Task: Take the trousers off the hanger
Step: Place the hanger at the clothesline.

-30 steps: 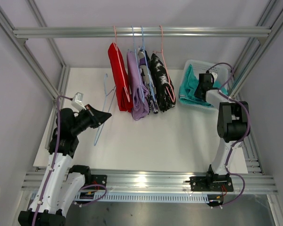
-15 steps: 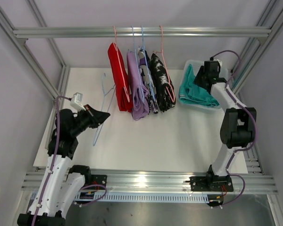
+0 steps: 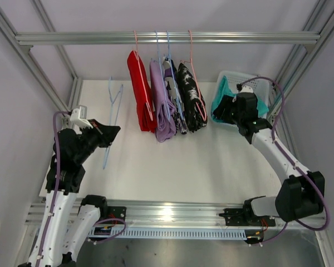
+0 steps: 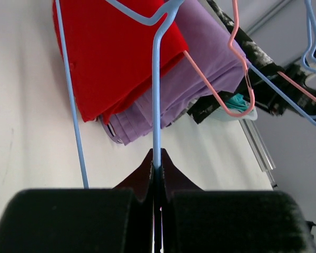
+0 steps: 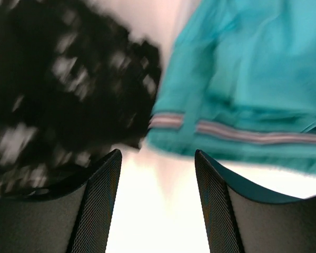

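Note:
Red trousers (image 3: 139,83), lilac trousers (image 3: 162,108), print trousers (image 3: 176,111) and black white-blotched trousers (image 3: 191,97) hang on hangers from the rail (image 3: 239,38). Teal trousers (image 3: 221,99) lie in the white basket (image 3: 263,84). My left gripper (image 3: 110,132) is shut on the wire of an empty light blue hanger (image 3: 113,103), held over the table's left side. In the left wrist view the wire (image 4: 156,95) runs up from the shut gripper (image 4: 156,164). My right gripper (image 3: 221,110) is open and empty beside the basket, with the teal trousers (image 5: 253,89) and black trousers (image 5: 63,95) ahead of it.
Aluminium frame posts rise at both sides of the white table (image 3: 211,161). Pink and blue hanger hooks crowd the rail's middle. The basket stands at the back right corner.
My right gripper opened, let go of the teal trousers and drew back out of the basket toward the table's middle. My left gripper carried the blue hanger left and farther back.

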